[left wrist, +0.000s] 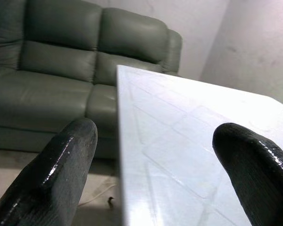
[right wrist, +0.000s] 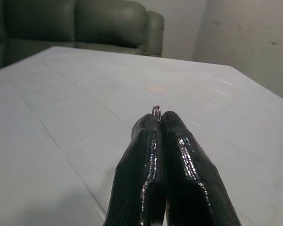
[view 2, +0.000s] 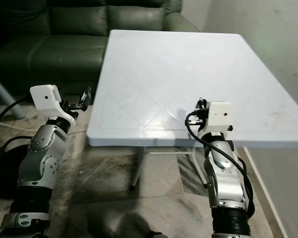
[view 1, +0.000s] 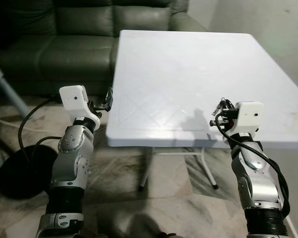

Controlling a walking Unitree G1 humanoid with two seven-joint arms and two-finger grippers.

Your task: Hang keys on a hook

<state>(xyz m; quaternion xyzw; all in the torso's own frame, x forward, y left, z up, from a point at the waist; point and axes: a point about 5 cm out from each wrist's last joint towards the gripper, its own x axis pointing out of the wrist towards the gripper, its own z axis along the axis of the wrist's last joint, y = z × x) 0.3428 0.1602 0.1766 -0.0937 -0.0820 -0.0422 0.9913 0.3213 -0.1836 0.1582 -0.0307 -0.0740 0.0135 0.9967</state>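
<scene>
At the bottom of the head views, two silver arms are seen rising from the lower corners of the frame. On the lower right, the right pincer (view 1: 221, 110) is held just above the near edge of the white tabletop (view 1: 188, 64), its black fingers (right wrist: 146, 155) pressed tight together. A small metal key ring (right wrist: 156, 110) is pinched at their very tips, peeking out above them in the right wrist view; in the left eye view a little bundle of keys (view 1: 220, 105) is made out at the same spot, right of centre, over the front strip of the tabletop. How many keys are on the bundle cannot be told.

On the left, at mid-height of the frame, the left pincer (view 1: 108, 99) is held off the tabletop's left edge, level with its corner area and not touching it. Its fingers (left wrist: 61, 174) are spread wide, one at the lower left and one at the lower right of the left wrist view, with the tabletop's edge seen between them.

Below the tabletop, folding metal legs (view 1: 149, 166) are seen on a marbled floor (view 1: 169, 198). A black round base (view 1: 17, 171) with a cable is noted at the lower left.

Farther back, across the upper left of the frame, a dark green leather sofa (view 1: 84, 34) is set against the tabletop's far side, and a pale wall (view 1: 268, 20) is seen at the upper right.
</scene>
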